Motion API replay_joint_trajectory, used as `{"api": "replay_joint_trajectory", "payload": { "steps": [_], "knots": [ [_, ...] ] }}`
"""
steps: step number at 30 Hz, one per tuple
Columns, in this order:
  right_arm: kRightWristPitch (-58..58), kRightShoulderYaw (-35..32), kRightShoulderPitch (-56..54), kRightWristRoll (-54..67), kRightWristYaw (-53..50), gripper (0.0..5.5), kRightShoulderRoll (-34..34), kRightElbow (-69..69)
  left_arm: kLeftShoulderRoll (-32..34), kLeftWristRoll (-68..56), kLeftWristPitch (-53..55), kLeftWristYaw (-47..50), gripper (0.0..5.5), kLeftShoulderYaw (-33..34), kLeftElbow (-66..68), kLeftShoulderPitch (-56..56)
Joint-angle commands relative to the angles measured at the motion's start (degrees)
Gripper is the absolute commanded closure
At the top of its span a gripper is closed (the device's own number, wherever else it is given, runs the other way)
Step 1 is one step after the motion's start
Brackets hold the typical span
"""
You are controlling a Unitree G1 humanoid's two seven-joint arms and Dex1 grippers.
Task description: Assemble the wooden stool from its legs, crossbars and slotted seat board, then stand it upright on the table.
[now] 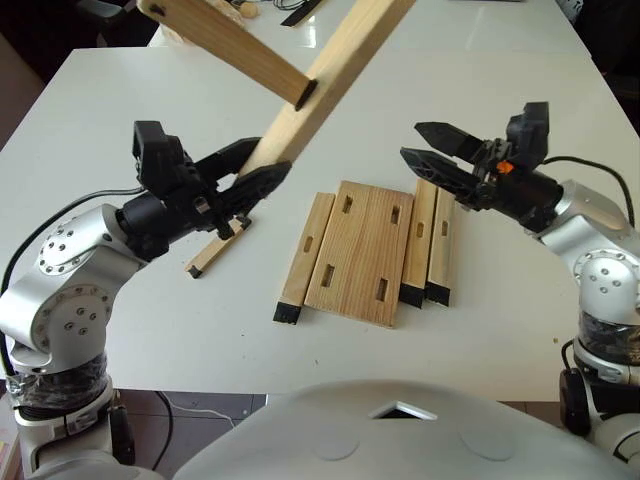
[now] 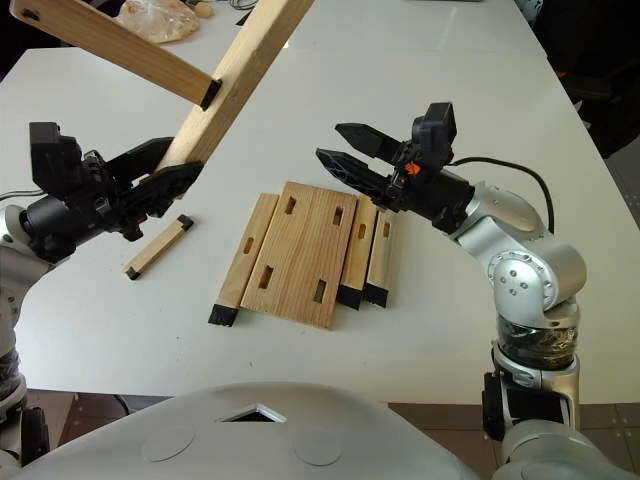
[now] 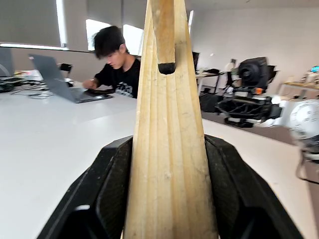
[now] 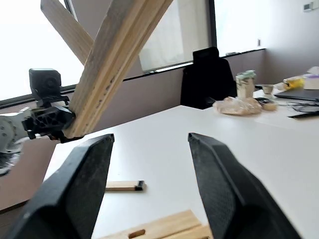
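Left end effector (image 1: pixel 268 158) clamps the raised leg (image 1: pixel 340 62); right end effector (image 1: pixel 413 140) hovers spread wide.

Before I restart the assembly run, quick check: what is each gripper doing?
Left gripper: shut on the wooden leg, which has a crossbar joined to it.
Right gripper: open, empty.

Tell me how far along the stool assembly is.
Done: one crossbar is plugged into a leg. In hand: the left claw grips that leg aloft; the right claw hovers open. Left: the seat board, three other legs and a short crossbar lie loose on the table.
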Motion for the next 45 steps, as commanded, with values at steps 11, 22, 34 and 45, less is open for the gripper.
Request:
{"api": "replay_joint_trajectory", "payload": {
  "steps": [11, 22, 34, 45],
  "knots": [
    [7.1, 1.2, -9.7, 12.8, 1.3, 1.81, -3.3, 2.3, 0.9, -6.5, 0.5, -1.1, 3.46, -1.6, -3.2, -2.8],
    [8.9, 3.4, -13.1, 16.6, 4.6, 1.81, -3.2, 2.2, 2.3, -5.6, 0.8, -4.5, 3.46, -3.9, -3.3, -2.1],
    [8.4, 4.7, -12.7, 13.7, 9.0, 2.58, -4.6, 2.3, 3.3, -4.2, 0.7, -7.6, 3.46, -5.4, -2.0, -0.9],
    [7.8, 5.4, -11.3, 11.1, 11.5, 3.42, -5.2, 1.2, 3.8, -2.7, 1.2, -8.9, 3.46, -6.0, -0.6, -1.0]
  ]
}}
